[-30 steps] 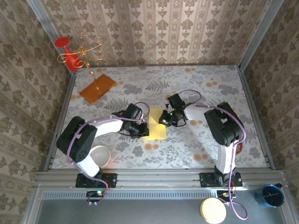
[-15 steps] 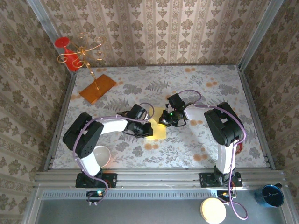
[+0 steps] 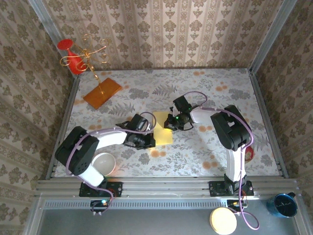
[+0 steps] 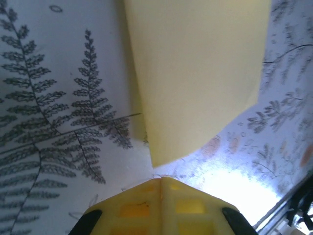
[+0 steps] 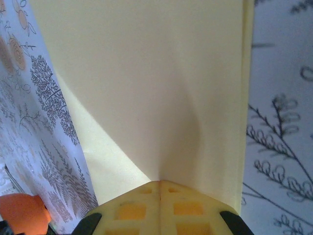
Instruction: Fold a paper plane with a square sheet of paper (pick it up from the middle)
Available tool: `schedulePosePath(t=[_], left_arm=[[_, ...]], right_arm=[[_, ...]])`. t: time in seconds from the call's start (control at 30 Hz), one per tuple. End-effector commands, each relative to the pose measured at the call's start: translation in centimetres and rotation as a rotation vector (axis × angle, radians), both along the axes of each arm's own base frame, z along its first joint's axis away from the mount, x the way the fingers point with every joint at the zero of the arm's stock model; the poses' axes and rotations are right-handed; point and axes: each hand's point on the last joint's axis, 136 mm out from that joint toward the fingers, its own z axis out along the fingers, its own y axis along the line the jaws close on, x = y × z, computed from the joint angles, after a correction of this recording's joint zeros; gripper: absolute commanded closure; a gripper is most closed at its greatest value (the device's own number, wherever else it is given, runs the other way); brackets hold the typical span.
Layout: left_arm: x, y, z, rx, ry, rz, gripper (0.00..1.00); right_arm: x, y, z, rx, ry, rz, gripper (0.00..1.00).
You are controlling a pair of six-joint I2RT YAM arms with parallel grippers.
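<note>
Sheet of paper (image 3: 163, 129), pale yellow and partly folded over, lies mid-frame in the overhead view on the flowered table (image 3: 210, 93). The right gripper (image 3: 169, 124) is pinched tight on its upper right edge, puckering it. The left gripper (image 3: 148, 140), fingers pressed together and empty, sits just short of its lower left corner.

Paper sheet (image 3: 163, 129) at table (image 3: 210, 93) ctr; bowl (image 3: 103, 164) near-L corner, board (image 3: 102, 92) far-L corner.
</note>
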Motion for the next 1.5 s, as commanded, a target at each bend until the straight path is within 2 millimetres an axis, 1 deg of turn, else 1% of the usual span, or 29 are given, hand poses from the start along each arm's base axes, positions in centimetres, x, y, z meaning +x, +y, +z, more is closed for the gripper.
schedulePosePath(t=[0.0, 0.07, 0.17, 0.23, 0.33, 0.37, 0.47, 0.57, 0.73, 0.83, 0.93, 1.1, 1.23, 1.47], left_arm=[[1.8, 0.2, 2.7, -0.045, -0.053, 0.041, 0.94], [3.3, 0.5, 3.8, -0.074, -0.096, 0.083, 0.93], [5.5, 0.4, 5.0, -0.119, -0.133, 0.128, 0.89], [6.6, -0.1, 5.3, -0.143, -0.141, 0.139, 0.85], [7.9, -1.2, 5.4, -0.170, -0.139, 0.137, 0.81], [8.4, -1.6, 5.4, -0.176, -0.138, 0.134, 0.79], [9.8, -2.3, 5.3, -0.175, -0.151, 0.134, 0.77], [10.7, -2.6, 4.4, -0.166, -0.136, 0.141, 0.76], [11.8, -2.2, 2.7, -0.140, -0.101, 0.184, 0.76], [12.1, -2.4, 2.1, -0.150, -0.082, 0.196, 0.76], [12.2, -2.6, 1.9, -0.158, -0.072, 0.201, 0.76], [12.1, -2.1, 1.4, -0.143, -0.061, 0.219, 0.76], [12.1, -1.9, 0.9, -0.138, -0.038, 0.229, 0.76], [11.8, -1.7, 0.2, -0.130, -0.022, 0.234, 0.76]], right_arm=[[-0.3, -1.3, -1.4, -0.079, 0.019, 0.029, 0.95], [0.2, -0.5, 0.5, -0.030, -0.016, 0.053, 0.94], [0.5, 0.2, 3.6, 0.027, -0.069, 0.067, 0.87], [0.3, -0.1, 5.2, 0.033, -0.097, 0.052, 0.81], [-0.4, -1.4, 6.3, 0.035, -0.116, -0.011, 0.69], [-0.8, -2.1, 6.3, 0.027, -0.112, -0.039, 0.66], [-2.0, -3.7, 6.0, 0.017, -0.100, -0.112, 0.61], [-3.5, -4.7, 5.2, 0.017, -0.066, -0.161, 0.57], [-6.1, -4.8, 3.4, 0.064, 0.027, -0.184, 0.54], [-7.2, -4.1, 2.6, 0.092, 0.076, -0.165, 0.54], [-8.0, -3.3, 2.0, 0.113, 0.106, -0.145, 0.55], [-8.2, -2.7, 1.7, 0.131, 0.115, -0.141, 0.60], [-8.1, -2.8, 1.2, 0.114, 0.121, -0.139, 0.60], [-8.7, -2.7, 0.3, 0.102, 0.140, -0.126, 0.60]])
